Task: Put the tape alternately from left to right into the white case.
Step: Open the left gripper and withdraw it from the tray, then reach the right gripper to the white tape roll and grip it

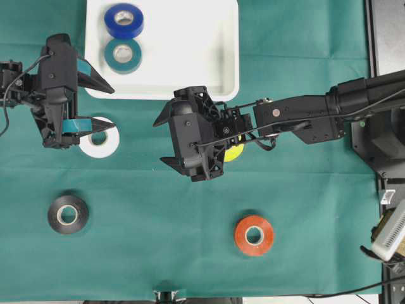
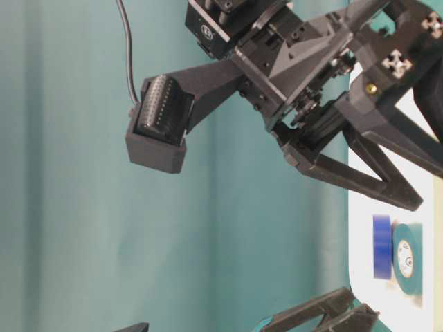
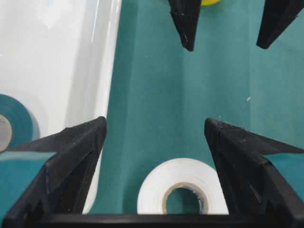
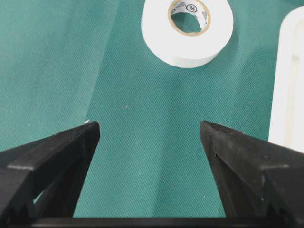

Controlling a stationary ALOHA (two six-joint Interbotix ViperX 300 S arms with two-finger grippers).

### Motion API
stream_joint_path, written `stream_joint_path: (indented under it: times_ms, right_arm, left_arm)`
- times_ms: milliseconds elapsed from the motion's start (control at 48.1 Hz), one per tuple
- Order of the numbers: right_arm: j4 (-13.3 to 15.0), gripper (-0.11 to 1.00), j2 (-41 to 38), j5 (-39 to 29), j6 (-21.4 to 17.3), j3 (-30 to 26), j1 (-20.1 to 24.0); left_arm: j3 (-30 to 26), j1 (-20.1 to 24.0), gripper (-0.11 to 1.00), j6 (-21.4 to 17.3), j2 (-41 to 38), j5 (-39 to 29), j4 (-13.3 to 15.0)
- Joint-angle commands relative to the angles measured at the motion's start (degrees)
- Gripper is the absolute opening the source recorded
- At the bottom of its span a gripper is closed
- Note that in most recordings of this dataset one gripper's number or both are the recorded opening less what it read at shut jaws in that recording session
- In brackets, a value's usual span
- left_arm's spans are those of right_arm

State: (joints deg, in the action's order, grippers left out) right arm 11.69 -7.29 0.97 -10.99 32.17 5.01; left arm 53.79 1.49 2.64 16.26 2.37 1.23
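The white case (image 1: 190, 50) lies at the top centre and holds a blue roll of tape (image 1: 124, 21) and a teal roll (image 1: 123, 54). On the cloth just below its left corner lies a white roll (image 1: 100, 138). My left gripper (image 1: 114, 109) is open over it. In the left wrist view the white roll (image 3: 183, 190) sits between the fingers, closer to the right one. My right gripper (image 1: 159, 140) stands open mid-table with only cloth between its fingers (image 4: 149, 130). It hides most of a yellow roll (image 1: 234, 152). A black roll (image 1: 68, 214) and a red-orange roll (image 1: 254, 235) lie nearer the front.
Green cloth covers the table. The right arm (image 1: 304, 117) stretches in from the right edge. The case rim (image 4: 287, 80) shows at the right of the right wrist view, with the white roll (image 4: 187, 31) ahead. Dark equipment (image 1: 380, 126) stands beyond the cloth's right edge.
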Motion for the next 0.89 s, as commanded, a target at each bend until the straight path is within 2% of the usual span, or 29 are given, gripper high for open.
stream_joint_path:
  times_ms: [0, 291, 520, 707, 874]
  right_arm:
    - [-0.2, 0.63, 1.1, 1.6, 0.0, -0.6, 0.4]
    - [0.0, 0.63, -1.6, 3.3, 0.1, -3.6, 1.1]
    - [0.4, 0.63, -5.9, -0.5, 0.3, -9.7, 1.2]
    - [2.4, 0.63, -9.9, -5.1, 0.4, -15.6, 1.3]
    - [3.7, 0.63, -13.1, -6.4, 0.3, -20.5, 1.2]
  left_arm:
    - [-0.7, 0.2, 0.85, -0.2, 0.9, 0.4, 0.0]
    - [-0.7, 2.1, 0.85, -5.0, 0.9, 0.4, 0.0]
    - [-0.1, 5.0, 0.85, -5.0, 0.9, 0.4, 0.1]
    - [0.5, 7.4, 0.85, -5.0, 0.9, 0.4, 0.1]
    - [1.0, 9.1, 0.85, -5.1, 0.9, 0.4, 0.1]
